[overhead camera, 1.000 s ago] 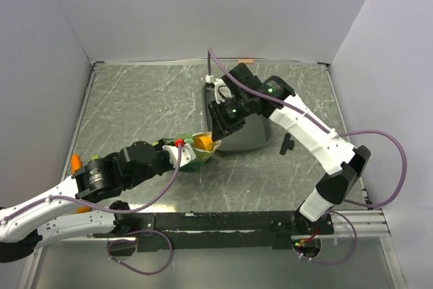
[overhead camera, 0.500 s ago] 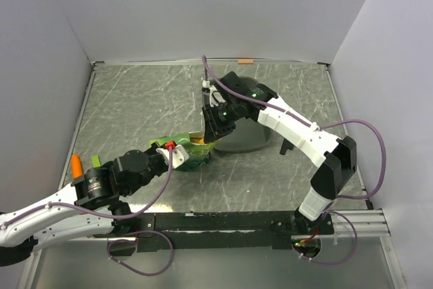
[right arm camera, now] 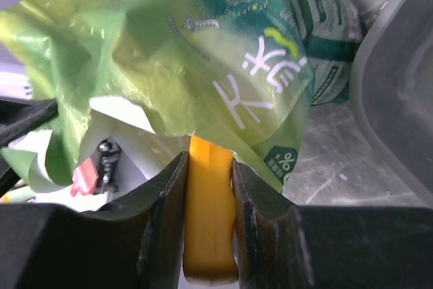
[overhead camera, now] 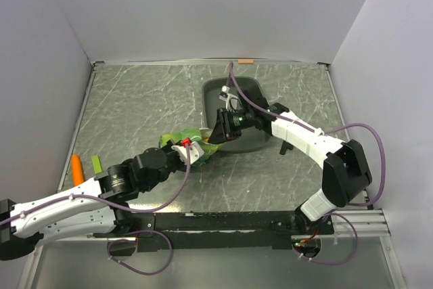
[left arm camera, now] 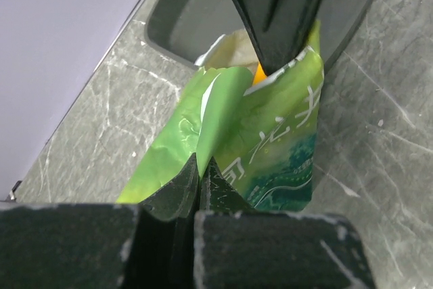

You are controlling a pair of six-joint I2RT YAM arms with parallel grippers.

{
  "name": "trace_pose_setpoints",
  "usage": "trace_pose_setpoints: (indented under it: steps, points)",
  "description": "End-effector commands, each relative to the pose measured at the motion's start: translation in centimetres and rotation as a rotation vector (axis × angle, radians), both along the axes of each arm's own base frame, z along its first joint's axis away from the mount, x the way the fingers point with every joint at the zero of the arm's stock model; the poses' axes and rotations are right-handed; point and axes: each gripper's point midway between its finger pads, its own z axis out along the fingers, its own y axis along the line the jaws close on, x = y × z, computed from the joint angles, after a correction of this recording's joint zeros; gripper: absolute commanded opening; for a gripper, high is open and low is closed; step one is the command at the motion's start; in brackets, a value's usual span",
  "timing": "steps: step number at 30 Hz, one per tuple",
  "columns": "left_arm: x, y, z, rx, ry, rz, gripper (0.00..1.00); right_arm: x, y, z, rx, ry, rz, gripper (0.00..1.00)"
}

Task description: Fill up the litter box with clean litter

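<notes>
The litter box (overhead camera: 218, 96), a dark grey tray, lies at the back centre of the table; it also shows in the left wrist view (left arm camera: 196, 18) and the right wrist view (right arm camera: 399, 99). A green crinkly bag (overhead camera: 184, 141) lies against its near left corner. My left gripper (overhead camera: 198, 154) is shut on the bag's edge (left arm camera: 270, 133). My right gripper (overhead camera: 212, 137) is shut on the orange scoop's handle (right arm camera: 210, 214), whose head is inside the bag's mouth (right arm camera: 203, 52). A sliver of orange (left arm camera: 259, 71) shows there. The clean litter is hidden.
An orange item (overhead camera: 76, 167) and a small green item (overhead camera: 95, 164) lie at the left edge. A small black part (overhead camera: 286, 143) lies right of the tray. Orange tape (overhead camera: 245, 62) marks the back edge. Grey walls close in three sides.
My right gripper has moved down over the tray's left side at the bag's mouth. The left arm has reached forward with the bag.
</notes>
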Motion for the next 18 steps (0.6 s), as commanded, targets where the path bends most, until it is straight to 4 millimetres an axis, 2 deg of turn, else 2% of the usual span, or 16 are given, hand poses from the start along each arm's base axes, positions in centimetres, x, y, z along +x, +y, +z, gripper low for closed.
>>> trace_pose_setpoints:
  steps: [1, 2, 4, 9, 16, 18]
  points:
    - [0.2, -2.4, 0.4, -0.046, 0.01, -0.04, 0.01, -0.7, -1.1, -4.1, 0.004, 0.051, -0.04, 0.0]
    - [0.3, -2.7, 0.4, -0.039, 0.008, -0.046, 0.01, -1.6, -1.1, -4.9, 0.027, 0.096, -0.033, 0.0]
    - [0.3, -3.4, 0.9, -0.054, 0.002, -0.065, 0.01, -1.7, -0.6, -4.9, 0.076, 0.085, -0.025, 0.0]
    - [0.5, -4.3, 1.3, -0.059, 0.01, -0.078, 0.01, -2.7, -0.8, -4.9, 0.104, 0.089, -0.01, 0.0]
    - [0.4, -5.0, 1.9, -0.104, 0.01, -0.091, 0.01, -3.1, -2.5, -3.3, 0.177, 0.08, -0.041, 0.0]
    - [0.4, -5.3, 1.7, -0.107, 0.012, -0.096, 0.01, -3.0, -3.2, -3.4, 0.2, 0.086, -0.067, 0.0]
